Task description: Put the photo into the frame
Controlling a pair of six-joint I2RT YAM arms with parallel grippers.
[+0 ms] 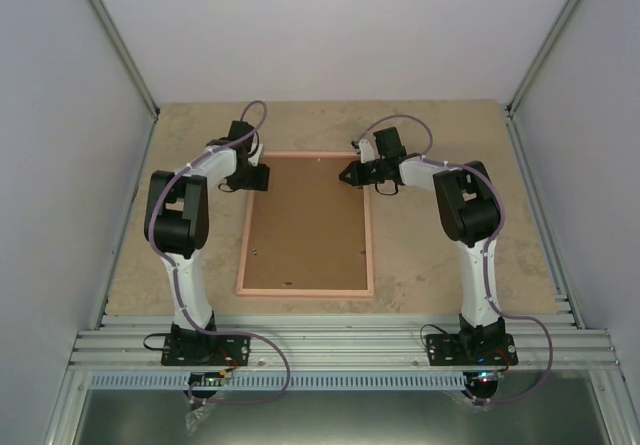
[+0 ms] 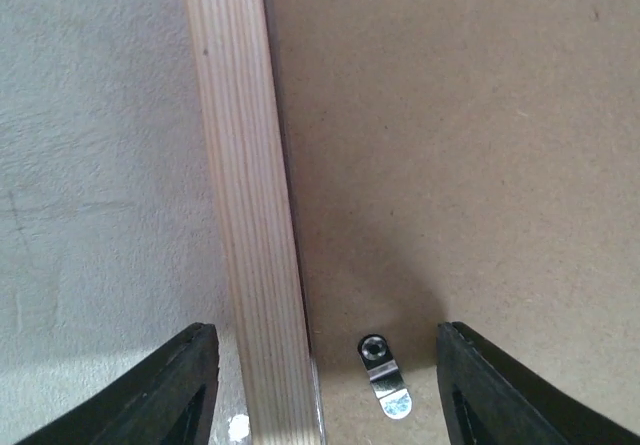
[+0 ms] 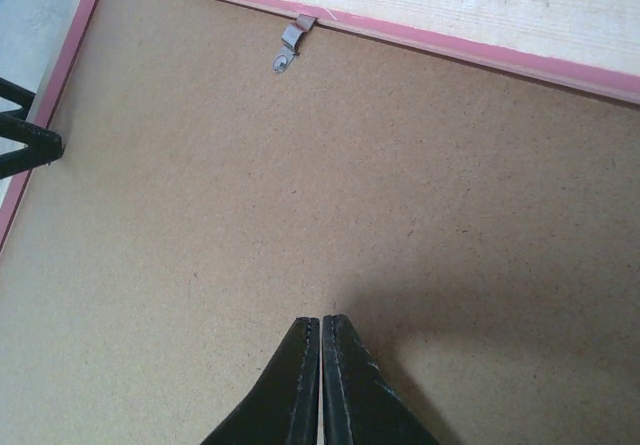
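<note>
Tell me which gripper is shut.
The right gripper: its fingers are pressed together above the brown backing board. The left gripper stands open, with the wooden rail of the frame showing between its fingers.

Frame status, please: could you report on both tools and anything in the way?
Left tool open astride frame rail. Right tool shut over backing board. Board fills frame; photo unseen.

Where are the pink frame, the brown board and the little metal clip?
pink frame (image 1: 305, 291): top view, on its near rail.
brown board (image 1: 305, 220): top view, on its middle.
metal clip (image 2: 385, 377): left wrist view, on its shiny middle.
</note>
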